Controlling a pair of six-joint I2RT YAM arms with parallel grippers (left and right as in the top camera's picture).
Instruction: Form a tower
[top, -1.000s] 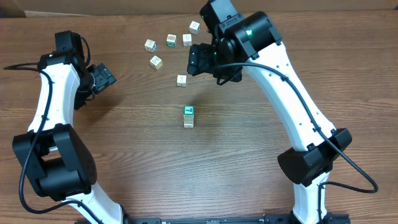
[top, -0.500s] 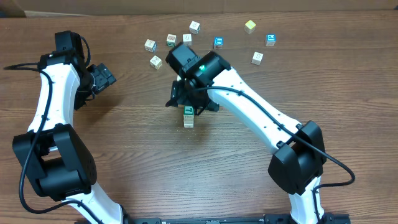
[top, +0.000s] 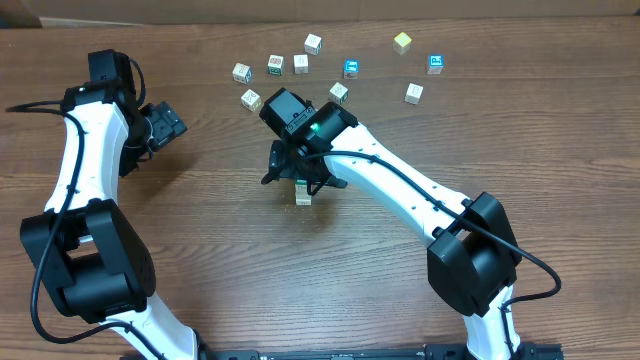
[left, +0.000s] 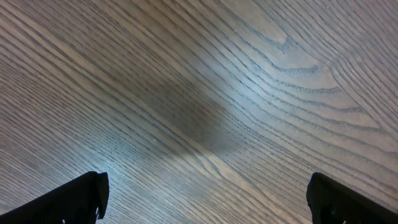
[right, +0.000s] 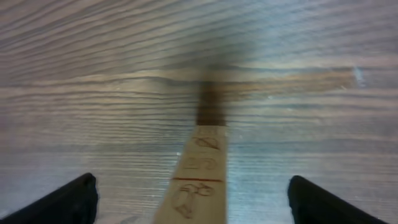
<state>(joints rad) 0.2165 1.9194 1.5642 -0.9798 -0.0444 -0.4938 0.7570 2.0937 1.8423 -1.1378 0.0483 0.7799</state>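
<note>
The tower (top: 303, 197) stands mid-table, a narrow stack of pale picture cubes, its top mostly hidden under my right arm. My right gripper (top: 303, 180) hovers over it, open. In the right wrist view the tower (right: 200, 180) rises as a column of three engraved cubes between the two dark fingertips (right: 74, 199), with wide gaps on both sides and no contact. My left gripper (top: 165, 125) rests far left, open. In the left wrist view the left gripper (left: 205, 186) frames only bare wood.
Several loose cubes lie along the back of the table: a white one (top: 241, 72), another (top: 250, 99), one by the right arm (top: 339, 92), a blue one (top: 351, 68), a yellow one (top: 402, 42), a blue one (top: 435, 63).
My right arm swung from the back cubes forward and left until it was over the tower, and its jaws spread slightly wider. The left arm has not moved.
</note>
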